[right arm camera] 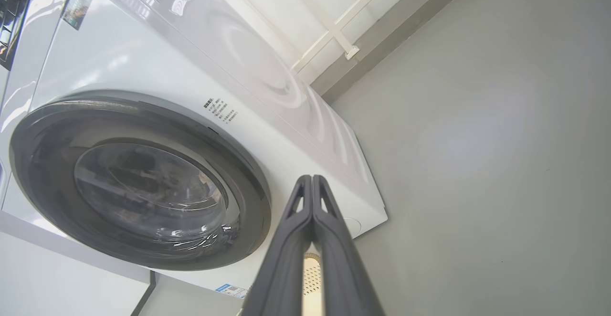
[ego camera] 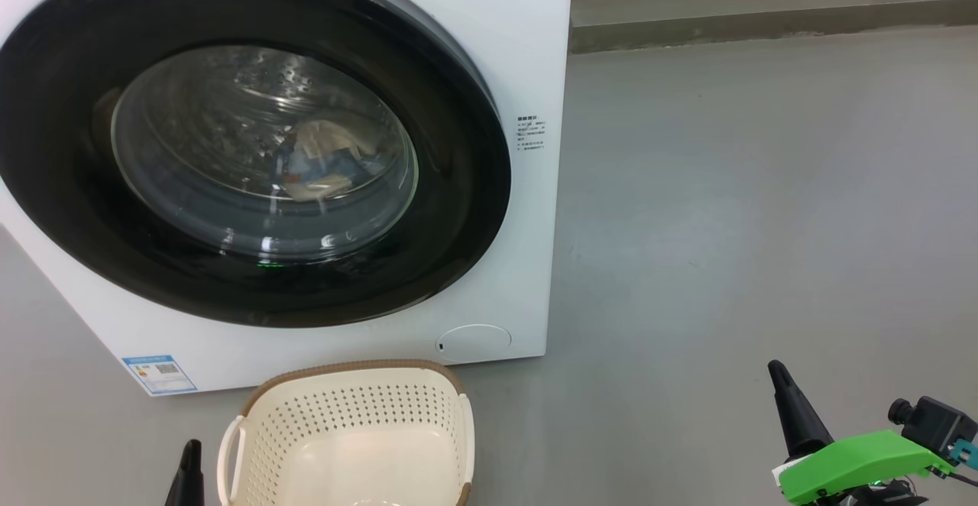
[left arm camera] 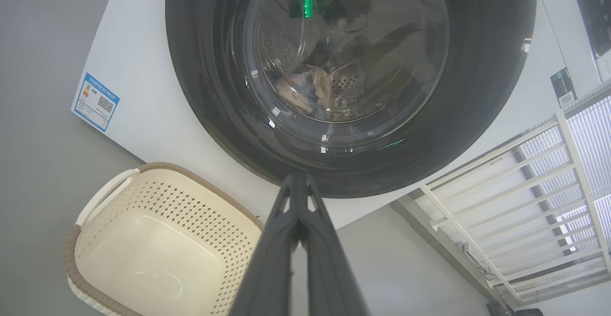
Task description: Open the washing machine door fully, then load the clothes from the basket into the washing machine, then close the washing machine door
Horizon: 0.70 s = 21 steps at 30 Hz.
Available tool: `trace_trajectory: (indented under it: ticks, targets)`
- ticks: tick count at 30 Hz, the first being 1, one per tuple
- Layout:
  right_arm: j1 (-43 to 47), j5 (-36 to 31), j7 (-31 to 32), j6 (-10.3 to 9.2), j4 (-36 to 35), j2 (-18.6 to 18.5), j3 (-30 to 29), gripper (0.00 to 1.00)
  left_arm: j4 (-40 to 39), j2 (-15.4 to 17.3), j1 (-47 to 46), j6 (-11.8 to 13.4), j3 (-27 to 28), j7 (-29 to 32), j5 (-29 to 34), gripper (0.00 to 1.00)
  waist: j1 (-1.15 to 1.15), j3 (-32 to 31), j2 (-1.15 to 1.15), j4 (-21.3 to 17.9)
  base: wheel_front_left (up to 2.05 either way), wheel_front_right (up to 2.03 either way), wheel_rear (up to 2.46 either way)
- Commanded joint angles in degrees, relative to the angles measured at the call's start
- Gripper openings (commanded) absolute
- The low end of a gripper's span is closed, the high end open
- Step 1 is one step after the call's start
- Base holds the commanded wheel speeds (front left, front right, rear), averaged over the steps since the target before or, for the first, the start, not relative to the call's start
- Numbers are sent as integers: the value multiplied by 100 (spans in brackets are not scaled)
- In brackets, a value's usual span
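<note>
Pinched tight with nothing between them, the two dark fingers of my left pincer [left arm camera: 297, 178] rise before the washing machine [left arm camera: 143, 91]. My right pincer [right arm camera: 311, 177] is just as closed and holds nothing either, with a green housing [ego camera: 856, 460] on its wrist.

The washing machine door [ego camera: 466, 185] sits shut, its glossy black rim flush against the white front. Behind the glass bowl the clothes [ego camera: 321, 162] lie low in the steel drum, blue and cream fabric in a heap. The basket [ego camera: 344, 369] stands on the floor just before the machine's lower front, below the door and between a blue label [ego camera: 159, 374] and a round flap [ego camera: 474, 342]. In the head view my left pincer's tip shows just beside the basket's white left handle [ego camera: 228, 445].

Smooth grey floor [ego camera: 726, 223] spreads wide on the machine's right, up to a low grey kerb [ego camera: 764, 28] along the far wall. My right pincer hangs over this stretch, well apart from both basket and machine. The left wrist view shows a white railing [left arm camera: 501, 187] past the machine's far side.
</note>
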Motion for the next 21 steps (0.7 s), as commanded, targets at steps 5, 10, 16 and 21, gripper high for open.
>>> trace_trajectory:
  ticks: [5, 10, 16, 21]
  targets:
    - [-291, 328, 95, -7, -197, -20, -94, 0, -168, 9, -323, -8, 182, 84, -281, 0, 0, 22, 0, -1, 0, 0, 0]
    - [-303, 599, 181, -8, -218, 10, -173, 0, -174, -43, -367, -8, 234, 169, -505, 0, 0, 44, 0, -3, 0, 0, 0]
    - [-318, 921, 282, -9, -244, 46, -267, 0, -181, -104, -418, -9, 296, 270, -769, 0, 0, 71, 0, -4, 0, 0, 0]
    - [-331, 1192, 368, -9, -265, 76, -347, 0, -187, -156, -462, -9, 348, 355, -993, 0, 0, 94, 0, -6, 0, 0, 0]
